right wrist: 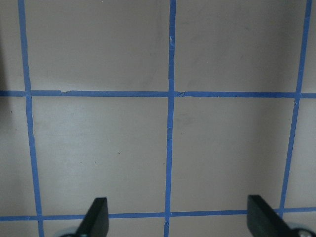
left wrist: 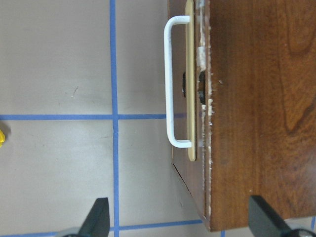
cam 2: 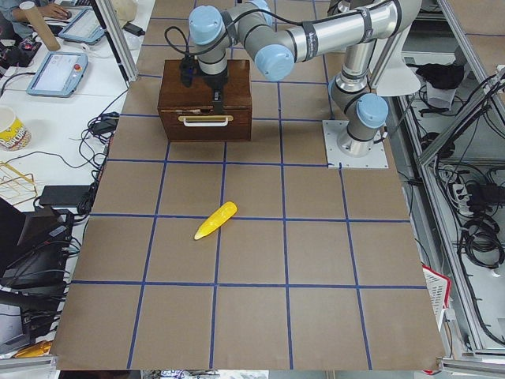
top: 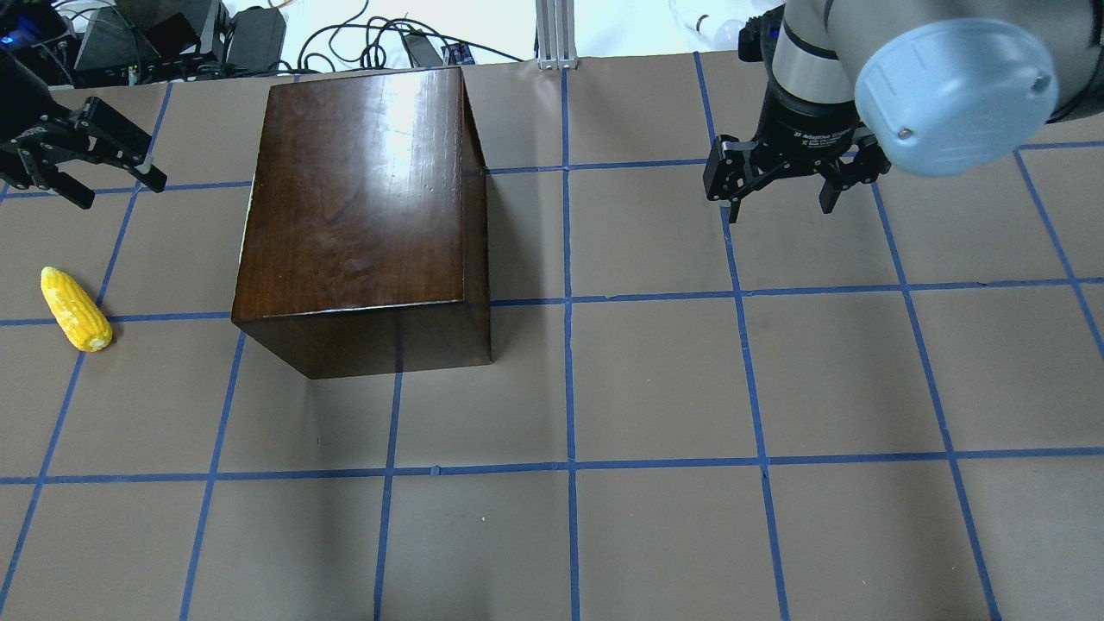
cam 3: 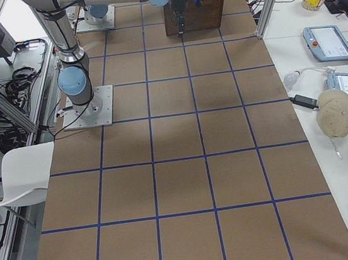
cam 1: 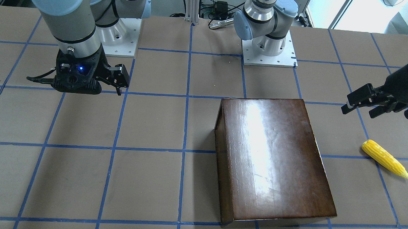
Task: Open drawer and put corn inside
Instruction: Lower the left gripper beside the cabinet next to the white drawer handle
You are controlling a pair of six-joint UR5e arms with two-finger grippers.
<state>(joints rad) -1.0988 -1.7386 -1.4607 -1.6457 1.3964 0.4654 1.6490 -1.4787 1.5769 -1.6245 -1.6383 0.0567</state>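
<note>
The glossy dark-brown box (top: 358, 207) stands left of the table's middle. Its drawer (cam 2: 205, 126) is shut, with a white handle (left wrist: 170, 81) on the dark front panel that faces the robot's left. The yellow corn (top: 76, 309) lies on the table apart from the box, on the drawer's side; it also shows in the front-facing view (cam 1: 385, 159). My left gripper (top: 123, 194) is open and empty, in the air beyond the corn, beside the drawer front (left wrist: 192, 98). My right gripper (top: 779, 211) is open and empty, above bare table far to the right of the box.
The table (top: 655, 388) is brown paper with a blue tape grid. The arm bases (cam 1: 269, 49) stand at the robot's edge. Cables and equipment (top: 172, 34) lie past the far edge behind the box.
</note>
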